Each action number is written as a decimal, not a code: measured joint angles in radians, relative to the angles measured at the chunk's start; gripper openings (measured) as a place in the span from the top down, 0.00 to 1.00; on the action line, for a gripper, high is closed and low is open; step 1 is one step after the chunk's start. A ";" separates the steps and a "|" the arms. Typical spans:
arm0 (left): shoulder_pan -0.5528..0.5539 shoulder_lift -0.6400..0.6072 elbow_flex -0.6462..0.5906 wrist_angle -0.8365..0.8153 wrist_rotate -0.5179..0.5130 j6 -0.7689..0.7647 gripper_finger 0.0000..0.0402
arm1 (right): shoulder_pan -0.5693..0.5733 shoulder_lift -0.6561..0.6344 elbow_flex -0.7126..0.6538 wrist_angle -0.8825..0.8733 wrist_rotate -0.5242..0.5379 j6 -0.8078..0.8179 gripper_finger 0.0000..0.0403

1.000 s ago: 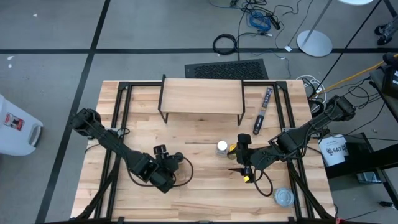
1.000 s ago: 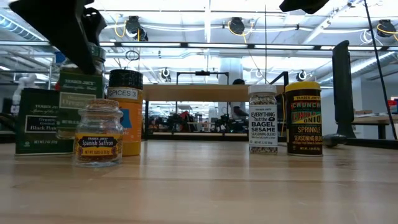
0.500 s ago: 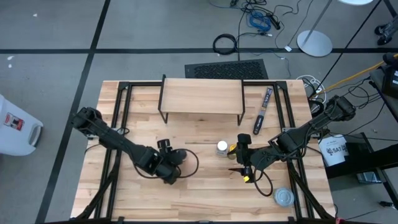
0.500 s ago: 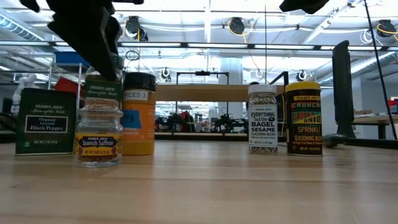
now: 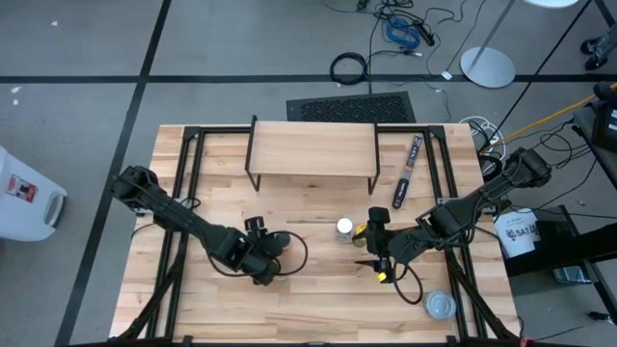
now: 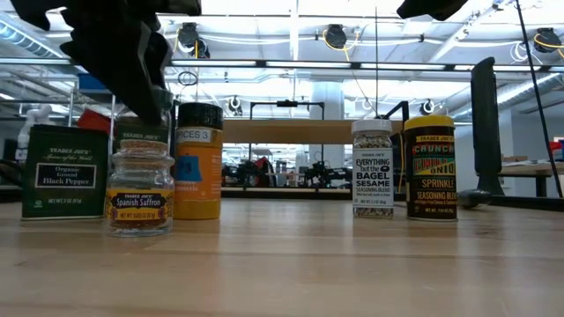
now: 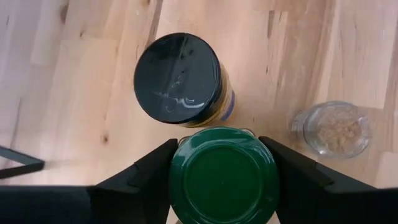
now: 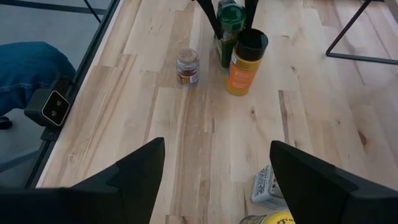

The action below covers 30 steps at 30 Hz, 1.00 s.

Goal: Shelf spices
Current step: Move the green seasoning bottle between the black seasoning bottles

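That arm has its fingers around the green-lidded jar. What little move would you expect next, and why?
Probably opening the fingers to let go. The left gripper has a finger on each side of the green-lidded jar, which seems to stand on the table, close beside the orange jar; the shelf top is bare.

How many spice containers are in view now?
6: dark square tin, green-lidded jar in left gripper, small clear jar, orange jar; white-lidded and yellow-lidded jars near right gripper.
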 joint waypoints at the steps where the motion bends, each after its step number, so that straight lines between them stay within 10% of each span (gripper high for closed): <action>1: 0.000 0.000 0.000 -0.001 0.000 0.006 0.45 | 0.000 0.000 0.000 0.000 0.000 0.000 0.31; 30: 0.013 0.000 -0.050 0.025 -0.023 0.003 0.45 | 0.000 0.000 0.000 0.002 -0.003 0.003 0.31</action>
